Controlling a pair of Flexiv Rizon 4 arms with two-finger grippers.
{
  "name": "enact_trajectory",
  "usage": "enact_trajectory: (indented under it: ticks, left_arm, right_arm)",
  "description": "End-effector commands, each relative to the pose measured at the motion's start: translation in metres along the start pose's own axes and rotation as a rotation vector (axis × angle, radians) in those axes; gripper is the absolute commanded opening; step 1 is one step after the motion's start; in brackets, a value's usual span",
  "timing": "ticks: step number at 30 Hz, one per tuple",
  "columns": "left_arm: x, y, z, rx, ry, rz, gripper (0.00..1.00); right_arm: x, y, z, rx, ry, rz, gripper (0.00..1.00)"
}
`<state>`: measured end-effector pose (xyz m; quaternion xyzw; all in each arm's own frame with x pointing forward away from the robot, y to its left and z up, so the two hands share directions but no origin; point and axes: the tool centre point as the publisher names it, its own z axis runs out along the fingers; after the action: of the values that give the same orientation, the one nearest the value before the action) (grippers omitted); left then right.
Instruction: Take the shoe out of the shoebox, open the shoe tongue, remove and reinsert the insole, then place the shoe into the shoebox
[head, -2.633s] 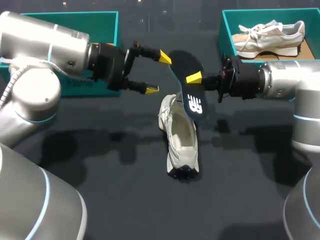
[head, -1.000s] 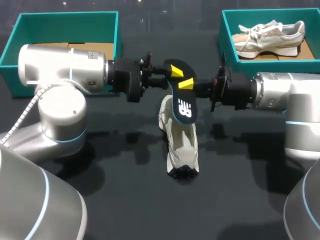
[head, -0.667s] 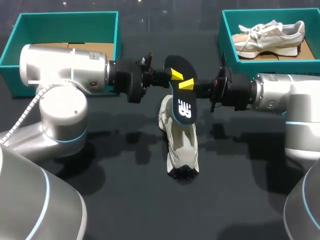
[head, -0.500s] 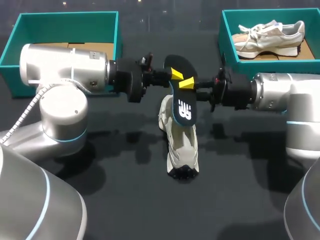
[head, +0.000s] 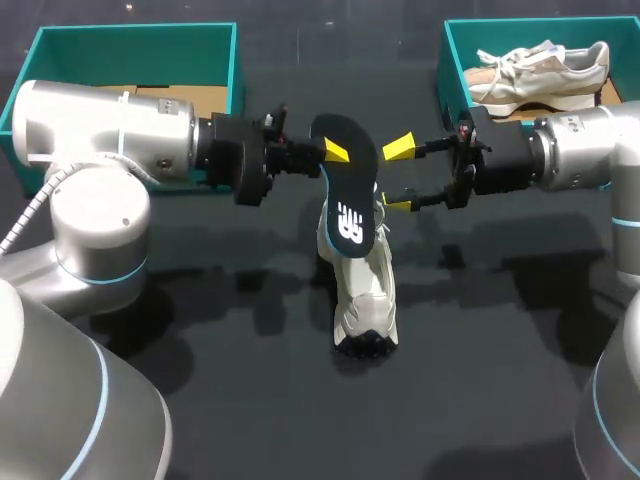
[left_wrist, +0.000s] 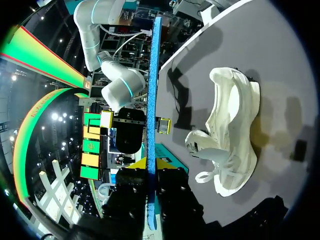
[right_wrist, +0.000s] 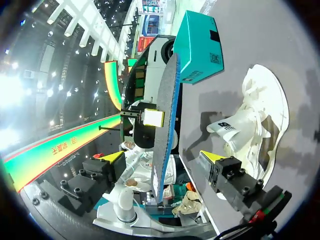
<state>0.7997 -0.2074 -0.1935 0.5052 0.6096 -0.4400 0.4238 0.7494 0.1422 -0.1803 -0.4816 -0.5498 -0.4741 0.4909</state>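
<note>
Left gripper (head: 335, 152) pinched narrow on the dark insole (head: 345, 190), held on edge above the white shoe (head: 365, 290) lying mid-tabletop. Right gripper (head: 400, 175) spread wide just beside the insole, clear of it. Teal shoebox (head: 120, 40) at far left corner; second shoebox (head: 445, 60), with another shoe (head: 540, 72) inside, far right corner.

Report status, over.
Left gripper: jaws shut on black foam insole, held over white sneaker. Right gripper: jaws open, clear of insole. Nothing in the way.

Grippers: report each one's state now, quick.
Left gripper: jaws closed on the insole.
Right gripper: jaws open, holding nothing.
</note>
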Motion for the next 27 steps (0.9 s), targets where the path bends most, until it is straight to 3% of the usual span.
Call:
enact_trajectory:
  ticks: [1,3,7,8,9,24,27]
  left_arm:
    - [0.003,-0.019,-0.019,0.011,0.007,-0.029,0.0]
    - [0.005,-0.023,-0.021,0.028,0.011,-0.071,0.0]
    - [0.007,-0.033,-0.022,0.095,-0.008,-0.195,0.0]
    - [0.007,-0.036,-0.022,0.115,-0.017,-0.217,0.0]
    - [0.007,-0.04,-0.022,0.149,-0.034,-0.205,0.0]
    - [0.007,-0.047,-0.021,0.174,-0.031,-0.167,0.0]
    - [0.006,-0.059,-0.02,0.195,-0.04,-0.229,0.0]
  right_arm:
    - [0.0,-0.001,0.001,0.0,-0.001,0.001,1.0]
    - [-0.001,-0.003,-0.001,0.021,-0.021,-0.045,1.0]
    - [-0.013,-0.009,-0.016,-0.029,-0.122,-0.144,1.0]
    - [-0.018,-0.01,-0.018,-0.012,-0.17,-0.153,1.0]
    - [-0.023,-0.012,-0.017,0.055,-0.222,-0.175,1.0]
    - [-0.023,-0.012,-0.017,0.055,-0.222,-0.175,1.0]
    - [-0.03,-0.018,-0.027,0.131,-0.29,-0.276,1.0]
